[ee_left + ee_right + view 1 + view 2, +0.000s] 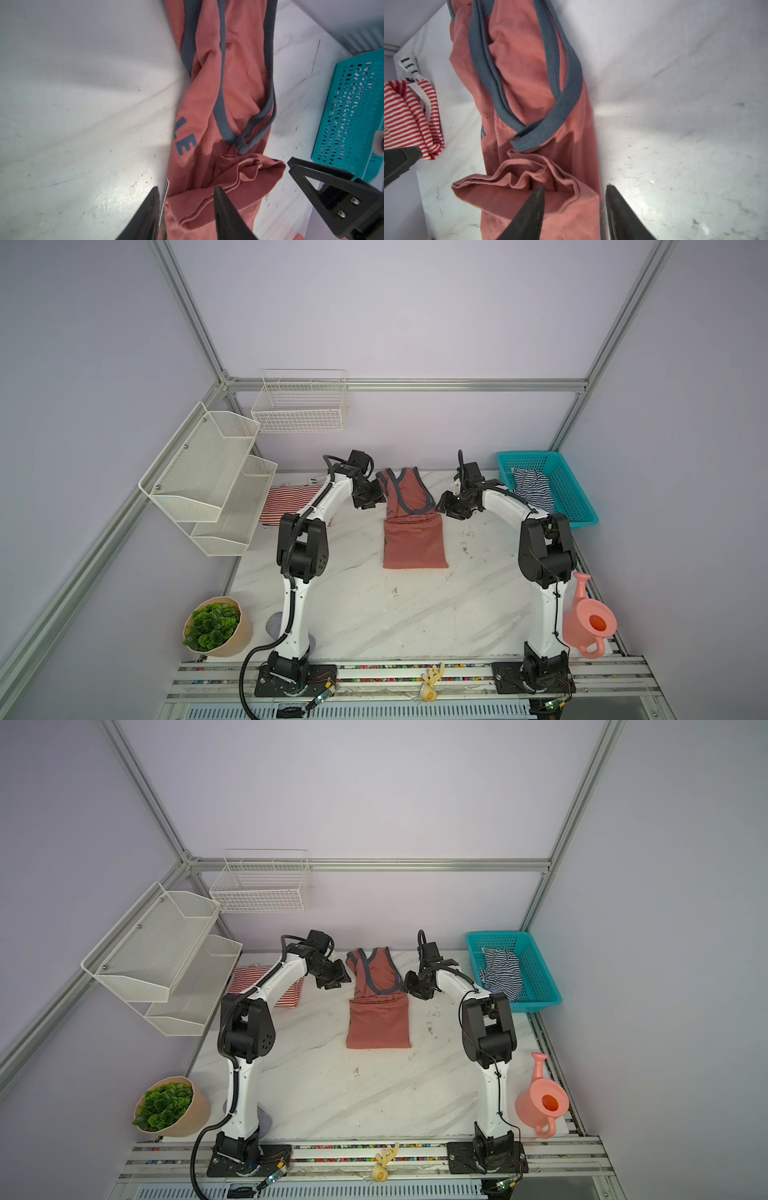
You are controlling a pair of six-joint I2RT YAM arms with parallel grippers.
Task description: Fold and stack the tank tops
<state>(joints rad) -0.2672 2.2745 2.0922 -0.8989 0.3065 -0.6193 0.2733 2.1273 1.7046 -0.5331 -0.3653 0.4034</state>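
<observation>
The salmon-red tank top (413, 543) (378, 1023) lies lengthwise mid-table, its lower part doubled up so the hem crosses its middle. Its grey-trimmed straps (222, 83) (483, 68) point to the back wall. My left gripper (377, 501) (340, 979) (186, 189) is open over the hem's left corner, with nothing between the fingers. At the hem's right corner my right gripper (442, 509) (409, 988) (575, 187) is open too. The red-and-white striped top (286, 499) (249, 975) (404, 116) lies back left. The navy-and-white striped one (534, 487) (500, 969) sits in the teal basket (575, 493) (538, 969) (349, 108).
A white mesh shelf (208, 472) overhangs the table's left edge and a wire basket (301, 406) hangs on the back wall. A potted plant (216, 626) stands front left, a pink watering can (590, 620) front right. The marble table (395, 614) stretches toward the front rail.
</observation>
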